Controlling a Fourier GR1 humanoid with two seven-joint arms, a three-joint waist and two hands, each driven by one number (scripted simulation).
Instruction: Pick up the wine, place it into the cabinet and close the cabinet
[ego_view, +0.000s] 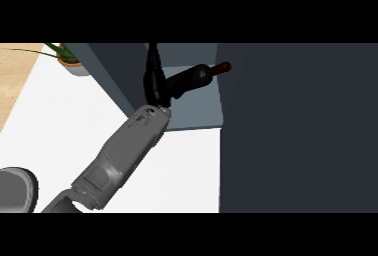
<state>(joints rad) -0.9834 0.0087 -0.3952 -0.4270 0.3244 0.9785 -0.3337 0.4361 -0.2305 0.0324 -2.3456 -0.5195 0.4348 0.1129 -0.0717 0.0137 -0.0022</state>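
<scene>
Placing the wine in the cabinet

The dark cabinet (295, 130) takes up the right side, its open compartment toward the bench's (66, 130) far edge. My left robot hand (156, 82) reaches into that opening, fingers curled round the wine (196, 76), which lies tilted inside, red cap toward the cabinet's right wall. I judge I am mid-placement: next I should set the bottle down, let go, draw back, then shut the door. My right robot hand is out of sight.
</scene>
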